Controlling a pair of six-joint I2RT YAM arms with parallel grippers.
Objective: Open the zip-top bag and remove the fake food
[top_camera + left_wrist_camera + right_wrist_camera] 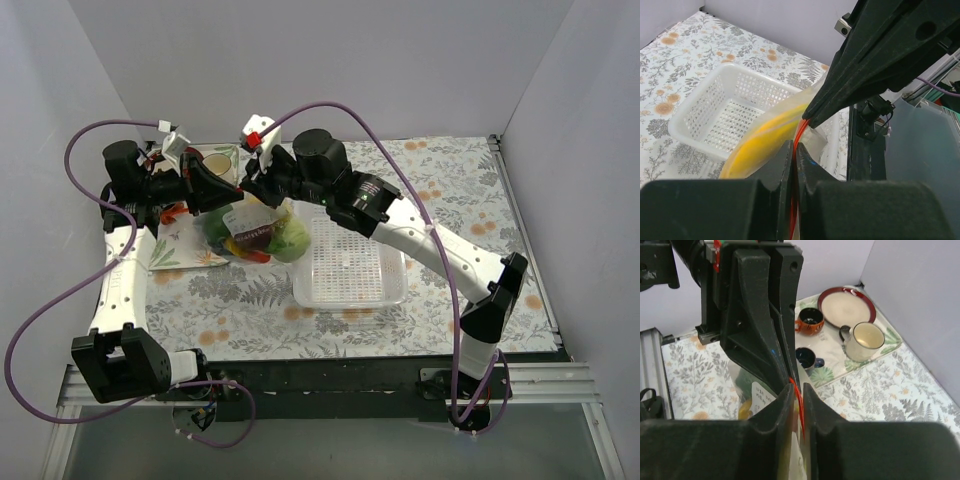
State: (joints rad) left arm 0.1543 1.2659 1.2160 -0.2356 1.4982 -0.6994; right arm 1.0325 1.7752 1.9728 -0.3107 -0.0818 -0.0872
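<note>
Basket [350,268]: it sits on the table [470,200] just right of the bag with nothing in it. That makes it a likely drop spot for what you pull out.

Bag [258,215]: it hangs between your two arms, mouth up. The load sags down and probably keeps the mouth taut for you.

Toy food [262,240]: green, yellow, red and dark pieces bulge in the bottom of the bag. None are out yet.

Left gripper [794,150]: it is pressed together, pinching the orange zip strip [800,131] at the bag's top edge.

Right gripper [795,392]: it is easing open around that strip, nose to nose with your left. You cannot tell whether each is on a separate lip.

Step in hand: only the left hold looks set. Drawing the arms apart should peel the zip, but only if each has its own side.

Plate [847,305] and cups [865,340]: they sit in the far corner, not part of this job.
</note>
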